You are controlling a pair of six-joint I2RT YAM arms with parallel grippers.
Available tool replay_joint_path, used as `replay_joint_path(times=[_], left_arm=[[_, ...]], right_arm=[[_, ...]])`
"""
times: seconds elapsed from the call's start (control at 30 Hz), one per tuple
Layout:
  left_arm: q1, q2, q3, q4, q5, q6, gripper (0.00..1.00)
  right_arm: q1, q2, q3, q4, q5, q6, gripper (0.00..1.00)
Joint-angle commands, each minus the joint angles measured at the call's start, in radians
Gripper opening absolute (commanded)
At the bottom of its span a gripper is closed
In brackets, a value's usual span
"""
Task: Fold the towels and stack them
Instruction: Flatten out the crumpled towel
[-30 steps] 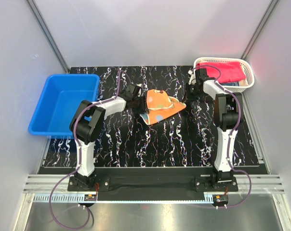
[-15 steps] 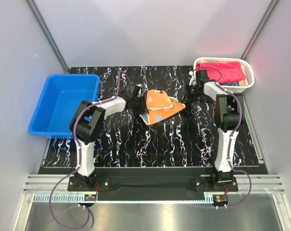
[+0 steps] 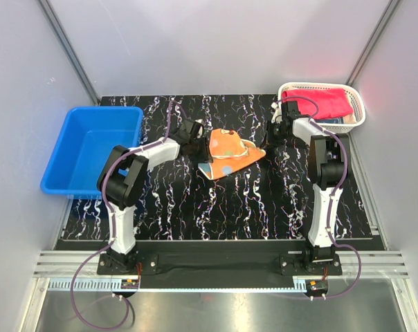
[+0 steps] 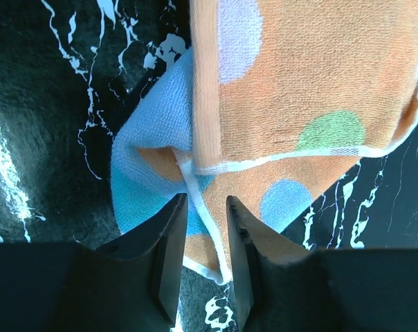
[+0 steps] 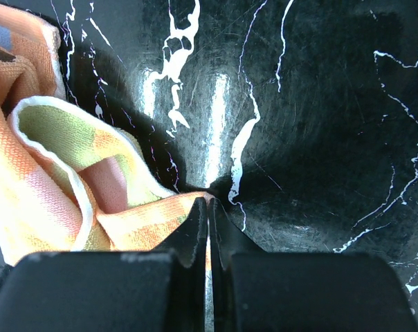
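Top external view showed the orange towel (image 3: 230,153) lying on the table (image 3: 195,200) between both arms, its long way running left to right. Only the wrist views showed the jaws: the left gripper (image 4: 201,204) stood half open around one corner, and the right gripper (image 5: 207,204) was shut at the other tip, maybe pinching it.

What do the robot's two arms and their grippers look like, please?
The left arm and right arm match: white link shells between bulky black joints, each on a black base. A purple cable loops from each base up along the arm. The left gripper and right gripper each have two matte black fingers that taper to blunt tips. No markings are legible.
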Motion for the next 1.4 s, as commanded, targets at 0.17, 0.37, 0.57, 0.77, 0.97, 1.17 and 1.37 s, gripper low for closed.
replay_joint_path(times=[0.17, 0.37, 0.57, 0.77, 0.97, 1.17, 1.37], left_arm=[[0.003, 0.013, 0.038, -0.010, -0.038, -0.027, 0.35], [0.004, 0.034, 0.029, 0.067, 0.028, -0.027, 0.36], [0.003, 0.061, 0.043, 0.068, 0.042, -0.041, 0.23], [0.008, 0.038, 0.084, 0.024, 0.049, -0.023, 0.00], [0.008, -0.091, 0.182, -0.087, 0.061, 0.066, 0.00], [0.006, -0.298, 0.205, -0.136, 0.150, 0.126, 0.00], [-0.038, -0.628, 0.110, -0.076, 0.241, 0.212, 0.00]], right_arm=[[0.002, -0.017, -0.023, -0.022, 0.020, -0.005, 0.00], [0.001, -0.019, -0.030, -0.017, 0.012, -0.002, 0.00], [0.002, -0.020, -0.030, -0.022, 0.015, -0.005, 0.00], [0.001, -0.048, -0.023, -0.040, 0.055, 0.010, 0.00], [0.002, -0.232, -0.020, -0.072, 0.096, 0.073, 0.00], [0.002, -0.506, -0.050, -0.124, 0.159, 0.113, 0.00], [0.001, -0.874, -0.133, -0.118, 0.115, 0.159, 0.00]])
